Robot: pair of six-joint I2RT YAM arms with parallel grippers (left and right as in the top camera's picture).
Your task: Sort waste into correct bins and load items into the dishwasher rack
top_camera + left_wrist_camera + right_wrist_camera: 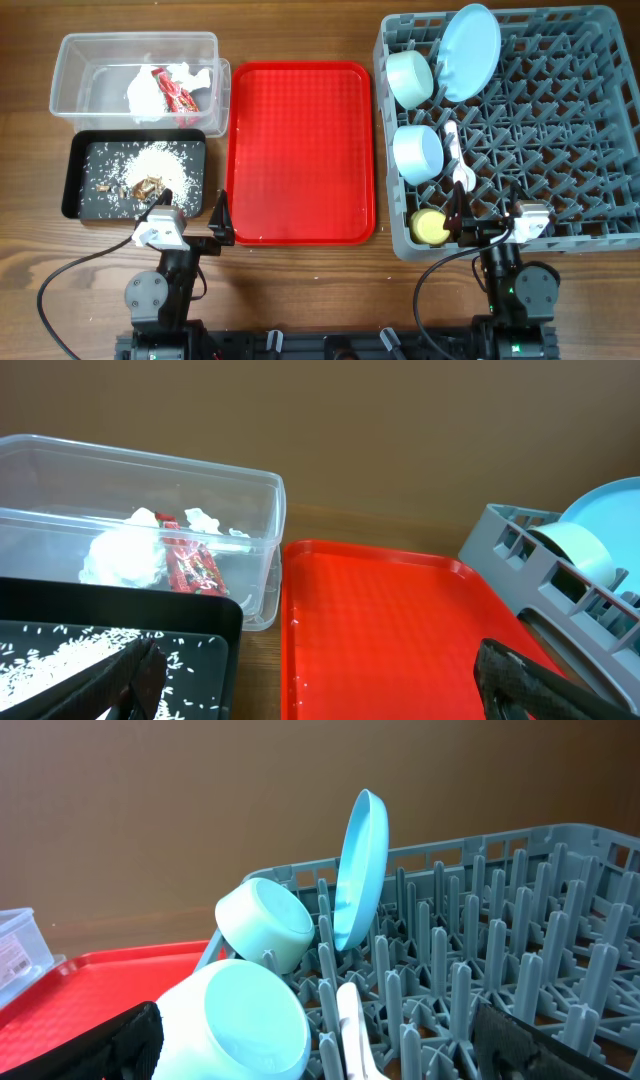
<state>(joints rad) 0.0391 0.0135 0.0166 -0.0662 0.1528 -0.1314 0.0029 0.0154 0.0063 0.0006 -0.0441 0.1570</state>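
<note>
The grey dishwasher rack (560,130) holds the light blue plate (468,50) on edge, the pale mint bowl (408,77), the light blue bowl (417,152), the yellow cup (431,226) and white cutlery (455,150). The clear tub (75,65) holds the white napkin (148,88) and red wrapper (175,95). The black tray (85,205) holds white crumbs with brown bits (145,170). My left gripper (320,685) is open and empty over the tray edges. My right gripper (325,1040) is open and empty at the rack's near edge.
The large red tray (300,150) lies flat between the bins and the rack, with a few stray crumbs near its left edge. Both arms sit at the table's near edge. Wooden table shows around everything.
</note>
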